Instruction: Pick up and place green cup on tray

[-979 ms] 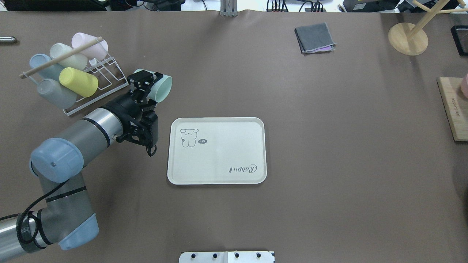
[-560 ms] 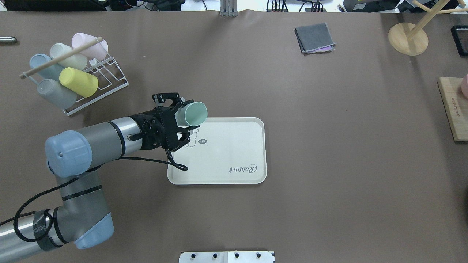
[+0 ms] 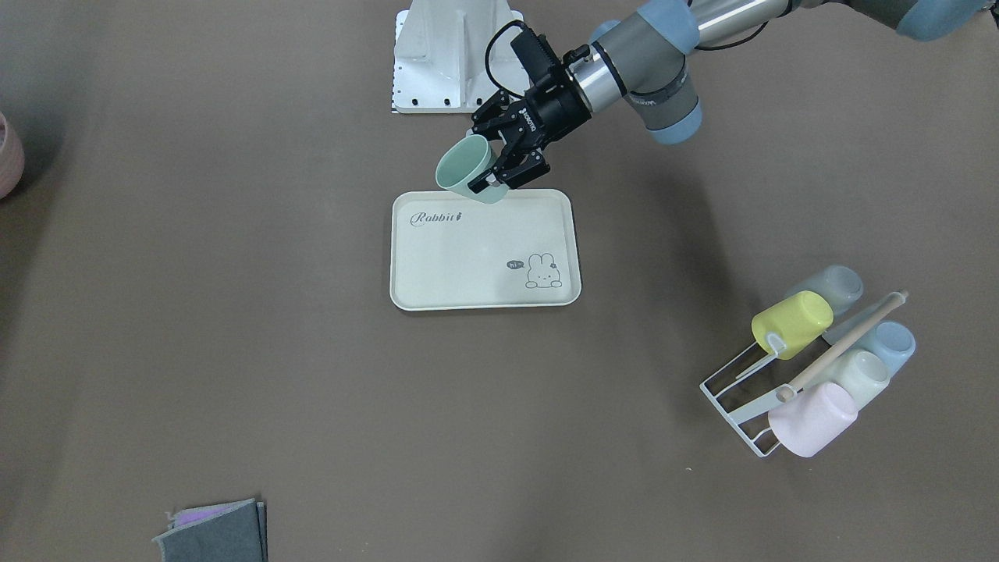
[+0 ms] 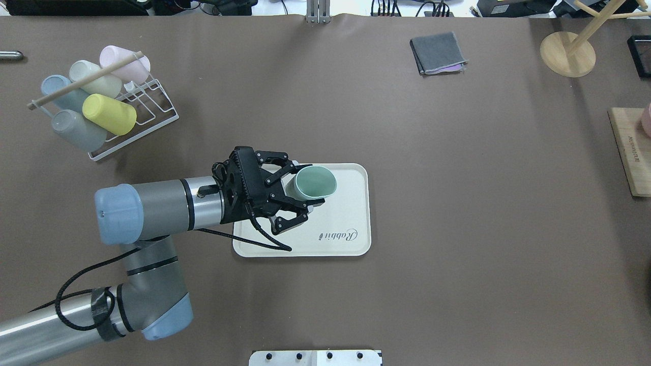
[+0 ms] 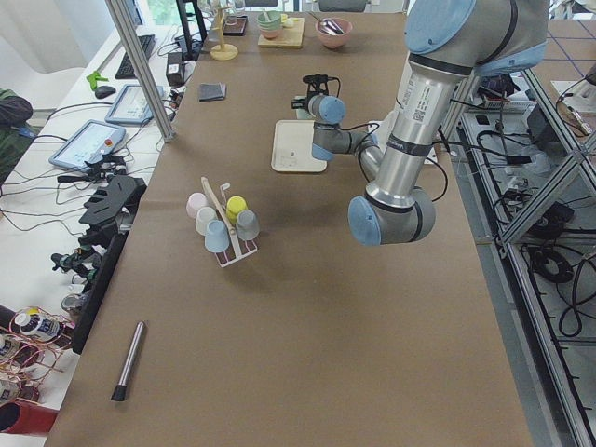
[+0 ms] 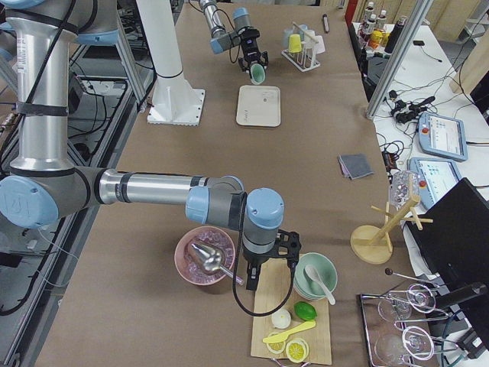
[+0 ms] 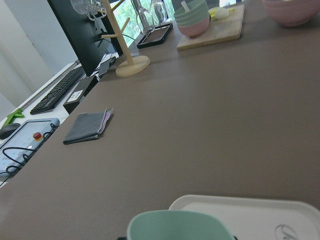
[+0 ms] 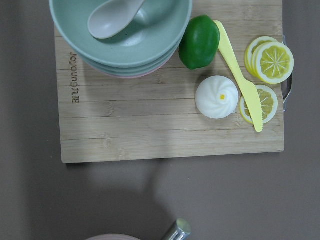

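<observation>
Your left gripper has carried the green cup over the tray; fingers clamp it, tilted. Setting down remains.

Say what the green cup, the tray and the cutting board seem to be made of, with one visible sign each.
The green cup: probably plastic, matte; even colour, thin smooth wall, no glare.
The tray: likely plastic or melamine, satin cream; moulded rounded rim, printed drawing.
The cutting board: wood, perhaps bamboo; glued strips with grain, unglossed.

One green cup, five other cups, one tray.
</observation>
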